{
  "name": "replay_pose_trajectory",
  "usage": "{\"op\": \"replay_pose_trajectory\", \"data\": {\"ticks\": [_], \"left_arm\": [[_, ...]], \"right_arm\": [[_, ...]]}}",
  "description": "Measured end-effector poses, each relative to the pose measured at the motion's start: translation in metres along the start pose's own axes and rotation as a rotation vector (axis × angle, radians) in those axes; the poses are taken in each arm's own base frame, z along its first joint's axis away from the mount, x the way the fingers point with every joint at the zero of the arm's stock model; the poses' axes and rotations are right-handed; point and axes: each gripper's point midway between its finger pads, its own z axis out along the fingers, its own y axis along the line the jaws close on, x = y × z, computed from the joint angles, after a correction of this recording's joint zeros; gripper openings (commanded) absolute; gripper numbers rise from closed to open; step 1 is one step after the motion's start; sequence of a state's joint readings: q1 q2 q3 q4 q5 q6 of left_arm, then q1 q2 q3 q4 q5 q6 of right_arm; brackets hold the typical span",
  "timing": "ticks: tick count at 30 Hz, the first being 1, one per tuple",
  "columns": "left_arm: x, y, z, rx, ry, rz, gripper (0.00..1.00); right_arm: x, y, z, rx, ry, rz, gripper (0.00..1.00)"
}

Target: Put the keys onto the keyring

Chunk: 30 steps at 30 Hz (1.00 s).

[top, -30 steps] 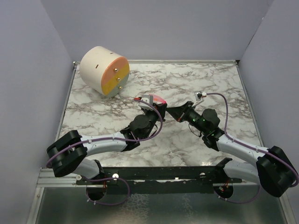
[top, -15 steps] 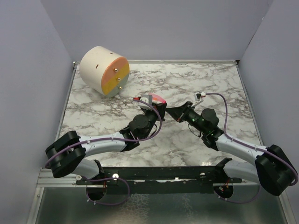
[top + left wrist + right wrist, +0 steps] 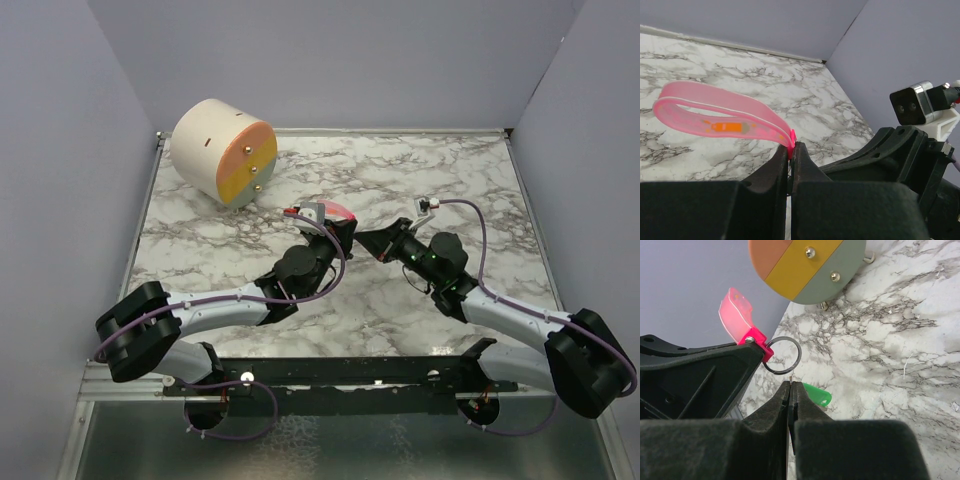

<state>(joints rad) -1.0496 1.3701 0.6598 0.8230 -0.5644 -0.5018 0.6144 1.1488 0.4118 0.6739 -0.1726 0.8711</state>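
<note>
My left gripper (image 3: 791, 145) is shut on the red clip (image 3: 756, 342) of a pink strap loop (image 3: 715, 115), holding it above the middle of the table. The metal keyring (image 3: 781, 355) hangs from that clip. My right gripper (image 3: 791, 382) sits just below the ring, shut on a thin metal tip that pokes out between its fingertips at the ring's lower edge. A small green key (image 3: 818, 394) shows beside the right finger. Whether it is held or lies on the marble I cannot tell. From above, the two grippers (image 3: 345, 228) (image 3: 368, 240) meet tip to tip.
A big cream cylinder (image 3: 222, 150) with an orange, yellow and grey face and brass pegs lies at the back left of the marble table (image 3: 450, 170). Grey walls close in the left, back and right sides.
Both grips hold as before. The left arm's elbow has drifted slightly to the left; the gripper tips stay together at the same spot.
</note>
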Motion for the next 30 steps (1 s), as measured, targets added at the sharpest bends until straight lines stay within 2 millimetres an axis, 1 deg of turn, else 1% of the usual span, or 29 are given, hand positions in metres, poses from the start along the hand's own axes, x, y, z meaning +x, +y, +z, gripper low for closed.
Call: {"op": "replay_pose_trajectory", "data": {"ticks": [3,12,30], "left_arm": [[-0.001,0.000,0.000,0.001,-0.002,-0.001,0.00],[-0.001,0.000,0.000,0.001,-0.002,0.002,0.00],[0.001,-0.004,-0.001,0.022,0.008,0.002,0.00]], "right_arm": [[-0.002,0.002,-0.001,-0.006,-0.005,-0.002,0.01],[-0.015,0.019,-0.010,-0.044,-0.041,-0.013,0.01],[-0.015,0.018,-0.010,-0.040,-0.037,-0.013,0.01]]}}
